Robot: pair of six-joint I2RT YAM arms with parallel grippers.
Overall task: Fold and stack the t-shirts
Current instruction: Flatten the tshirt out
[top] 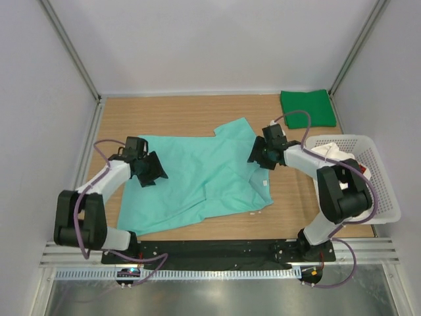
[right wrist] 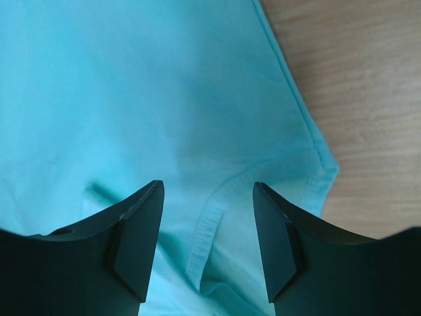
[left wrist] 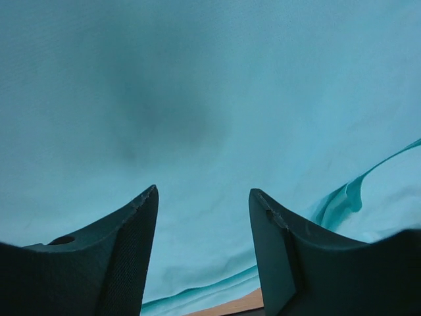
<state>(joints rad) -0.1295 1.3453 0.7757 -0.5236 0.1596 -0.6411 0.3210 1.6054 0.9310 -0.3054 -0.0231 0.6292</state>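
Observation:
The mint-teal t-shirt point(top: 197, 178) lies spread and rumpled in the middle of the table. It fills the left wrist view point(left wrist: 197, 99) and most of the right wrist view point(right wrist: 131, 85), where a stitched hem shows. My left gripper point(top: 152, 171) is open over the shirt's left side point(left wrist: 204, 194). My right gripper point(top: 256, 157) is open over the shirt's right edge near the hem point(right wrist: 207, 187). A folded dark green t-shirt point(top: 307, 108) lies at the back right. A white t-shirt point(top: 332, 153) lies in the basket.
A white plastic lattice basket point(top: 381, 191) stands at the right edge, beside the right arm. Bare wooden table point(top: 164, 115) lies behind the teal shirt and shows in the right wrist view point(right wrist: 368, 99). White walls enclose the table.

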